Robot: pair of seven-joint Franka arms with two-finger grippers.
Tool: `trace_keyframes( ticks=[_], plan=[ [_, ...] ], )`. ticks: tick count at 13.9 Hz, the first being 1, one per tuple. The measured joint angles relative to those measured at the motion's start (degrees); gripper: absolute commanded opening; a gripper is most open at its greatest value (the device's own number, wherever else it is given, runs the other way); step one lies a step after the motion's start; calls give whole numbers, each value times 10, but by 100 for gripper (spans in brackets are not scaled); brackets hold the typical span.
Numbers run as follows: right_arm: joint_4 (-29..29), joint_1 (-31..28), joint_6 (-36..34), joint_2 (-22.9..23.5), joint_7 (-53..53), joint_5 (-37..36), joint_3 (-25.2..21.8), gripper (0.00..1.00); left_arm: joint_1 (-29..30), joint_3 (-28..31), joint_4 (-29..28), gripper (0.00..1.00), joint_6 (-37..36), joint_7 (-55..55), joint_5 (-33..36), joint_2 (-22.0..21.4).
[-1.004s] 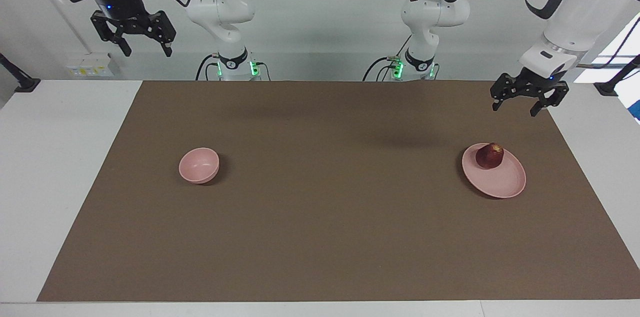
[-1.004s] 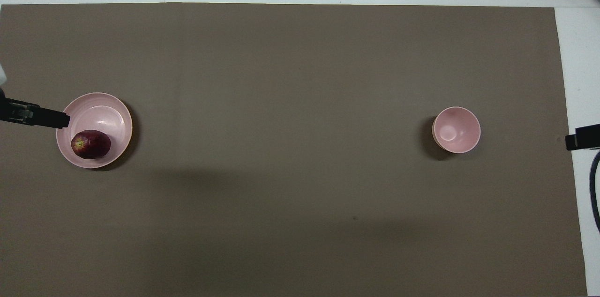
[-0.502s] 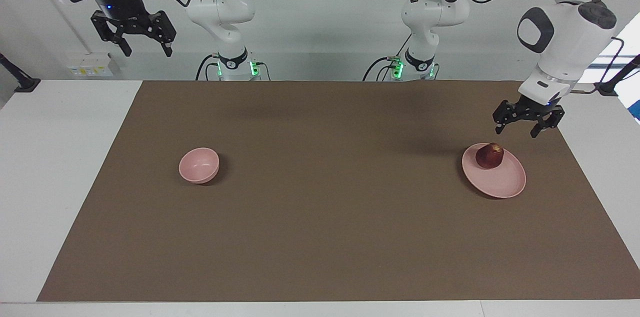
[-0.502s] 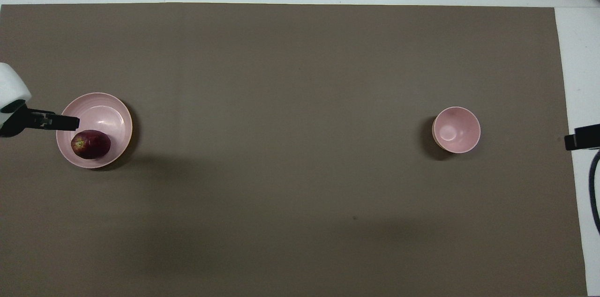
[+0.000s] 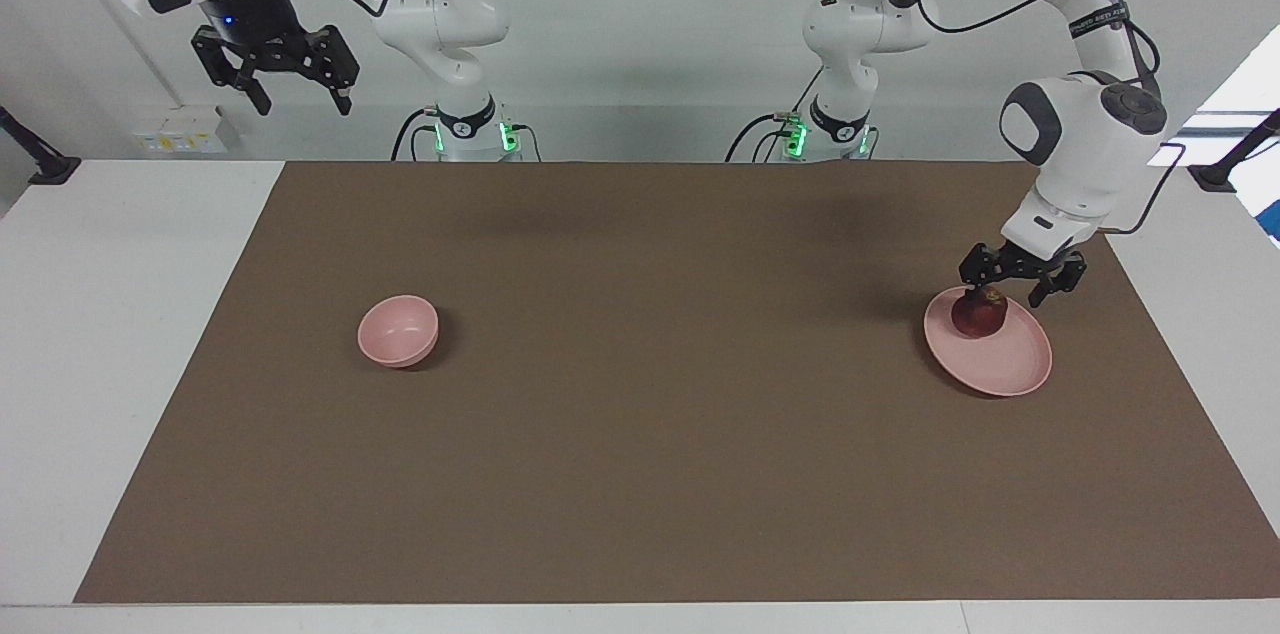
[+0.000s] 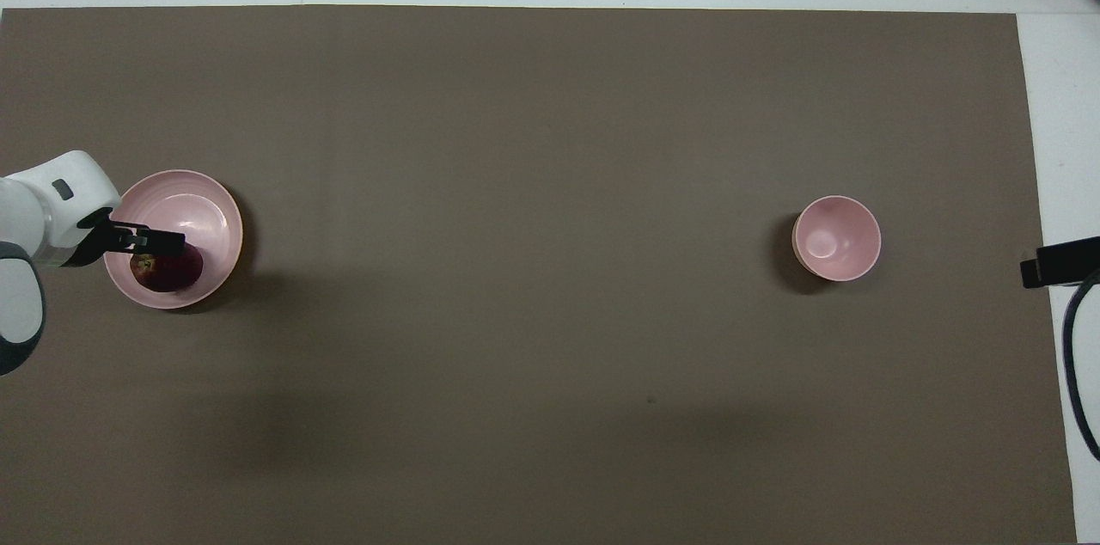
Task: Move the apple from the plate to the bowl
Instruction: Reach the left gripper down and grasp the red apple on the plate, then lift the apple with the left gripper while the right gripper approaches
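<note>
The dark red apple (image 5: 979, 317) lies on the pale pink plate (image 5: 1005, 366), on the plate's side nearer the robots, toward the left arm's end of the table. My left gripper (image 5: 1004, 291) is open and hangs low, right over the apple's top; I cannot tell whether a finger touches it. In the overhead view the left gripper (image 6: 153, 244) covers part of the apple (image 6: 176, 274) on the plate (image 6: 206, 201). The small deep pink bowl (image 5: 398, 330) (image 6: 836, 237) stands empty toward the right arm's end. My right gripper (image 5: 300, 99) is open and waits high over the table's end.
A brown mat (image 5: 650, 394) covers most of the white table (image 5: 120, 314). Only the right gripper's tip (image 6: 1053, 261) shows in the overhead view, over the mat's edge beside the bowl.
My left gripper has come down and moved over the plate, from above the plate's rim to just over the apple. The right gripper shifted slightly. Apple, plate and bowl have not moved.
</note>
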Motion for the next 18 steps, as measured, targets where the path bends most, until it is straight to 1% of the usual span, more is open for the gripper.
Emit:
trace_keyframes(
  ticks=[3,4,6,7,8,9,10,11,15,18],
  plan=[
    [-19,11,0,-1,0,0,1,100,9,0,-14,100,30,0,0,12],
    [-21,12,1,-1,0,0,1,100,13,0,-25,97,48,0,0,18],
    [-22,12,1,-1,0,0,1,100,18,0,-41,89,67,0,-3,24],
    [-23,12,1,-1,0,0,1,100,19,0,-45,82,69,0,-9,25],
    [-23,12,1,-2,0,0,1,100,20,0,-48,69,69,0,-13,25],
    [-23,12,3,-2,0,0,1,100,20,0,-50,39,69,0,-16,25],
    [-23,12,4,-2,0,0,1,100,20,-1,-50,16,69,0,-18,25],
    [-23,12,6,-2,0,0,1,100,20,-3,-50,0,69,0,-18,23],
    [-32,12,30,-2,0,0,1,100,20,-6,-48,0,69,0,-19,22],
    [-34,12,30,-2,0,0,1,100,16,-12,-26,0,52,-3,-20,10]
  ],
)
